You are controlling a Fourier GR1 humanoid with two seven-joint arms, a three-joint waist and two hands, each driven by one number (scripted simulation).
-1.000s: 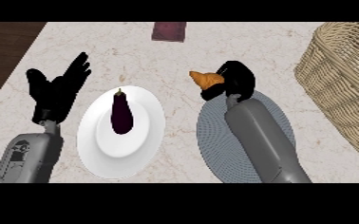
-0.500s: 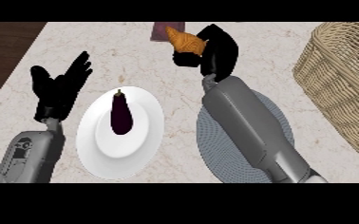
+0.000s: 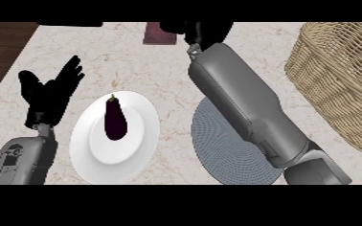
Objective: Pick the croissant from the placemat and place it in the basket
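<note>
My right hand (image 3: 203, 29) is raised at the picture's top edge, with only its dark wrist and back showing. Its grey forearm stretches up across the round grey placemat (image 3: 230, 158). The croissant is out of sight, hidden in or above that hand, and no croissant lies on the placemat. The wicker basket (image 3: 331, 76) stands at the right edge, to the right of my right arm. At the left, my left hand (image 3: 48, 96) rests open with its fingers up, beside the plate.
A white plate (image 3: 92, 148) holding a dark purple eggplant (image 3: 114, 119) sits left of the placemat. A dark red flat object (image 3: 159, 33) lies at the back, just left of my right hand. The counter's left edge runs past my left hand.
My right hand has risen from the placemat with the croissant and moved toward the back of the counter. The croissant has passed out of sight. The left hand has barely moved.
</note>
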